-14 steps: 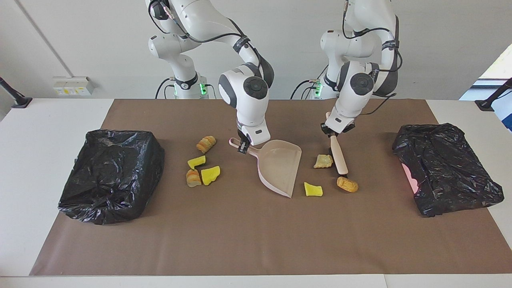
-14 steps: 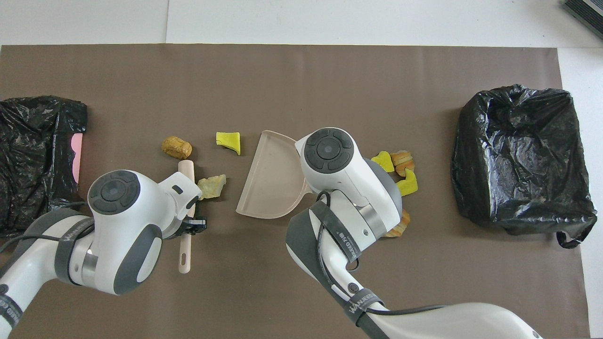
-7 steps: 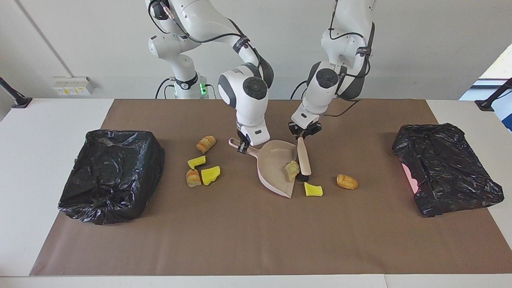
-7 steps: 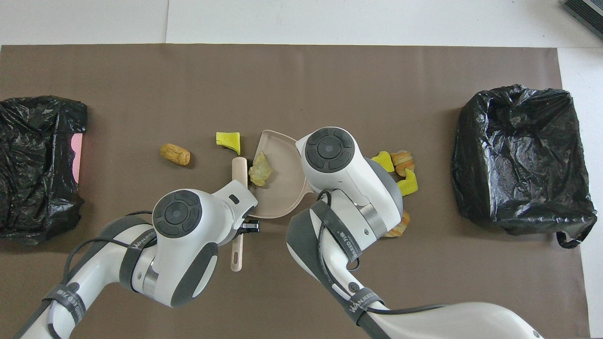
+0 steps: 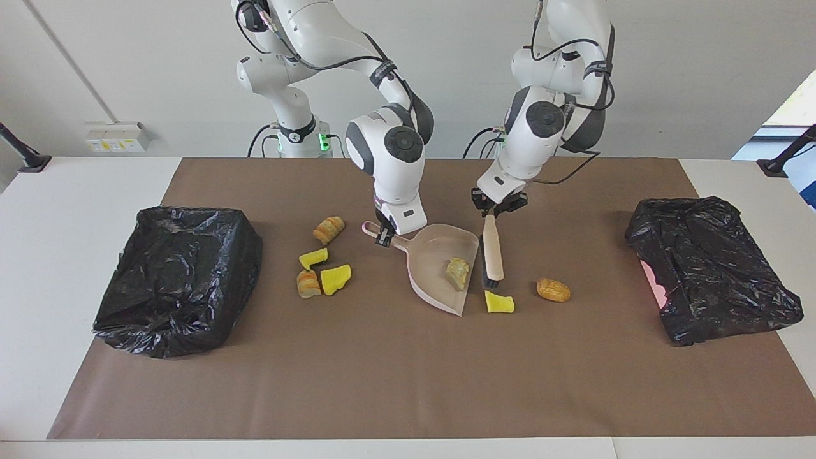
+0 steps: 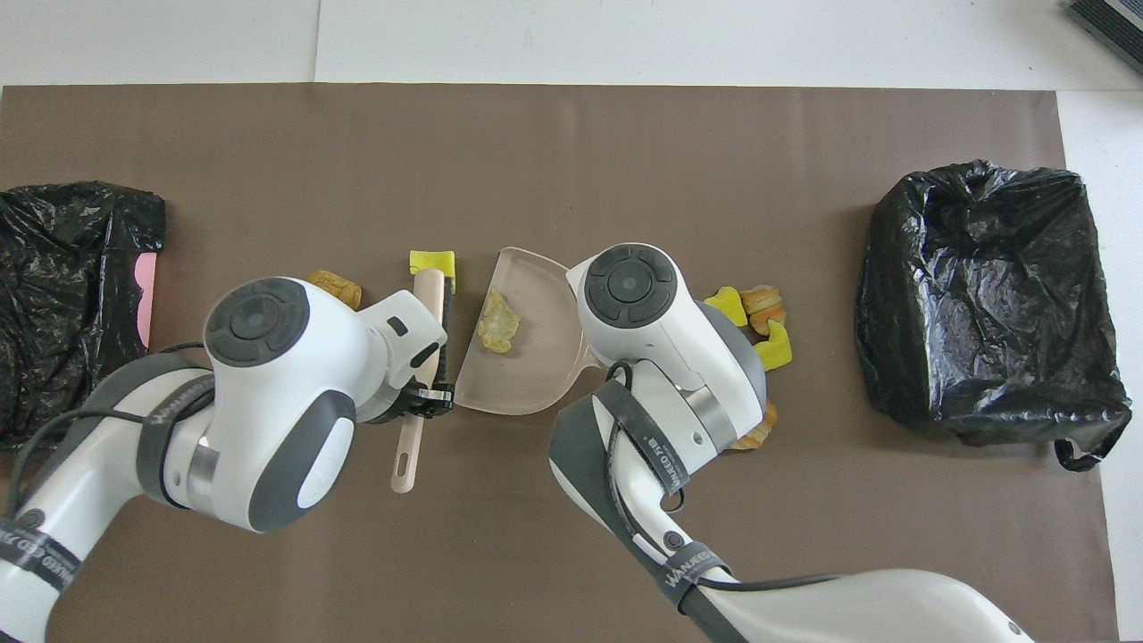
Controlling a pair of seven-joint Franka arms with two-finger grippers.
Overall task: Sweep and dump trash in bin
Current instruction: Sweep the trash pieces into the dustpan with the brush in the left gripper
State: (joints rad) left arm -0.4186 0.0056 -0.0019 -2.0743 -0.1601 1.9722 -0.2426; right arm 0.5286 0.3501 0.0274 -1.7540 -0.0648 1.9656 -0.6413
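Swept into dustpan (image 5: 440,271), tan scrap (image 5: 457,273), long axis toward robots

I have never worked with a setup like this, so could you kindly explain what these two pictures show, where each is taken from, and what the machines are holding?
These are two white robot arms at a table covered with brown paper. One picture is taken from across the table, facing the robots; the other looks down from above their own end, so the sides appear swapped.

The left gripper is shut on the brush, beside the open edge of the dustpan. The right gripper is shut on the handle of the pale pink dustpan, which already holds one scrap.

Six more pieces of trash lie on the paper: a yellow chunk and a brown lump near the brush, and a cluster of four beside the dustpan handle. A bin lined with a black bag stands at each end.
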